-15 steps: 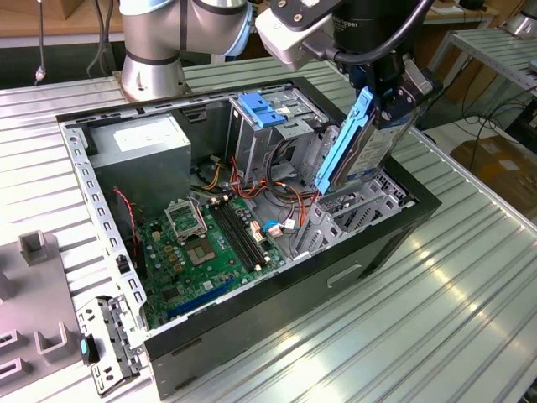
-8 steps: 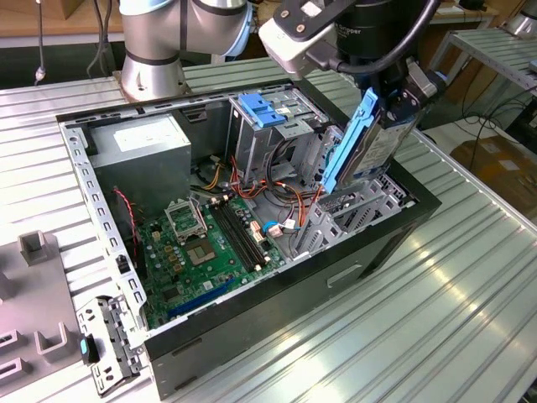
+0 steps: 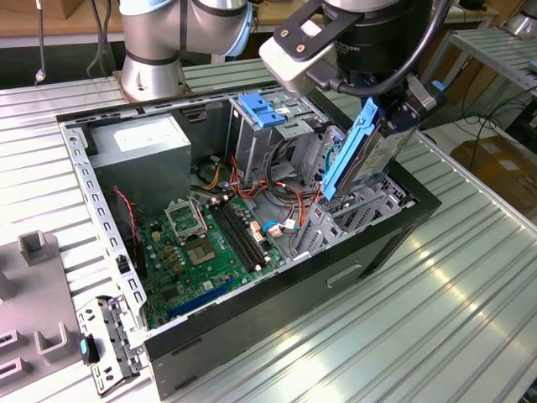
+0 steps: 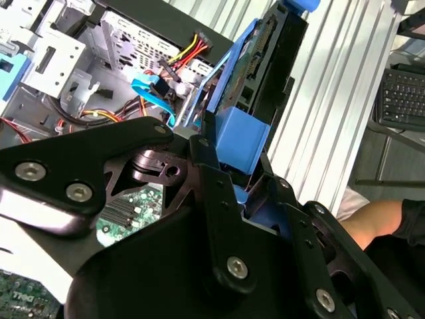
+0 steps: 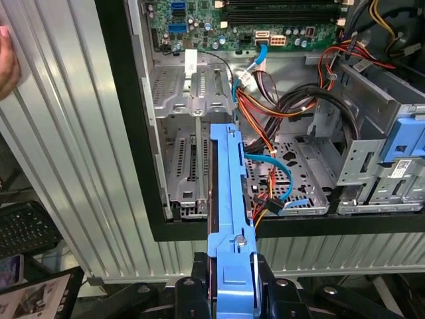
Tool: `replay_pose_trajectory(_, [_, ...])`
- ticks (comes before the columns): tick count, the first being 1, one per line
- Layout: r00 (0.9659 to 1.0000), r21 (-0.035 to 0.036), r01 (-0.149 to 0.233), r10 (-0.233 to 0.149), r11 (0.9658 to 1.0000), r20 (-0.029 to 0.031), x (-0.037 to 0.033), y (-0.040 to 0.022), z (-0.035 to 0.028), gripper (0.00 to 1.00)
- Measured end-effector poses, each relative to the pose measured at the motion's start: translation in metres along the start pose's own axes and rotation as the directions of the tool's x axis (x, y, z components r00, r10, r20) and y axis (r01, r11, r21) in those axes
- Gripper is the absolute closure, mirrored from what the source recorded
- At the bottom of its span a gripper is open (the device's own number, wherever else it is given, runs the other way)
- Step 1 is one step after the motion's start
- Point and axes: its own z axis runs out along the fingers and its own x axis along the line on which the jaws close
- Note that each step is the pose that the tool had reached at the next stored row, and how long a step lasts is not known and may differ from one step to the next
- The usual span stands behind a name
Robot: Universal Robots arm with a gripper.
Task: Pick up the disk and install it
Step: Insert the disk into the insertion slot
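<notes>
Gripping the disk [image 3: 351, 159] edge-down, the hand [image 3: 396, 117] hovers above the drive bay [image 5: 189, 159] beside orange cables [image 5: 265, 109].

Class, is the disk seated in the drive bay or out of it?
Out: the gripper holds the disk on edge, tilted, above the drive bay, not seated.

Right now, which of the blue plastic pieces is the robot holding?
The blue-railed disk, standing on edge in the gripper over the case. The other blue bracket sits atop the metal cage, apart from it.
</notes>
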Motion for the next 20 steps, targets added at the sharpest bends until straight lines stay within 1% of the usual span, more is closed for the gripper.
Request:
replay_pose_trajectory(2, [1.0000, 0.0242, 0.005, -0.005, 0.9997, 0.0042, 0.0001, 0.0005, 0.0005, 0.63])
replay_pose_trajectory(3, [1.0000, 0.0282, 0.005, -0.006, 0.9996, 0.0048, 0.0001, 0.0006, 0.0005, 0.63])
replay_pose_trajectory(10, [1.0000, 0.0287, 0.005, -0.006, 0.9996, 0.0048, 0.0001, 0.0006, 0.0005, 0.63])
replay_pose_trajectory(11, [1.0000, 0.0312, 0.005, -0.006, 0.9995, 0.0049, 0.0001, 0.0009, 0.0006, 0.63])
replay_pose_trajectory(12, [1.0000, 0.0415, 0.006, -0.006, 0.9991, 0.0050, 0.0002, 0.0022, 0.0004, 0.63])
replay_pose_trajectory(13, [1.0000, 0.0476, 0.006, -0.006, 0.9988, 0.0055, 0.0002, 0.0030, 0.0003, 0.63])
replay_pose_trajectory(14, [0.9999, 0.0579, 0.008, -0.008, 0.9983, 0.0070, 0.0002, 0.0044, 0.0000, 0.63])
replay_pose_trajectory(16, [0.9999, 0.0731, 0.011, -0.011, 0.9973, 0.0098, 0.0003, 0.0057, -0.0003, 0.63])
replay_pose_trajectory(17, [0.9998, 0.0842, 0.013, -0.014, 0.9964, 0.0117, 0.0004, 0.0062, -0.0005, 0.63])
replay_pose_trajectory(18, [0.9998, 0.0915, 0.015, -0.016, 0.9957, 0.0134, 0.0005, 0.0064, -0.0003, 0.63])
replay_pose_trajectory(20, [0.9996, 0.1037, 0.020, -0.022, 0.9944, 0.0175, 0.0010, 0.0067, -0.0001, 0.63])
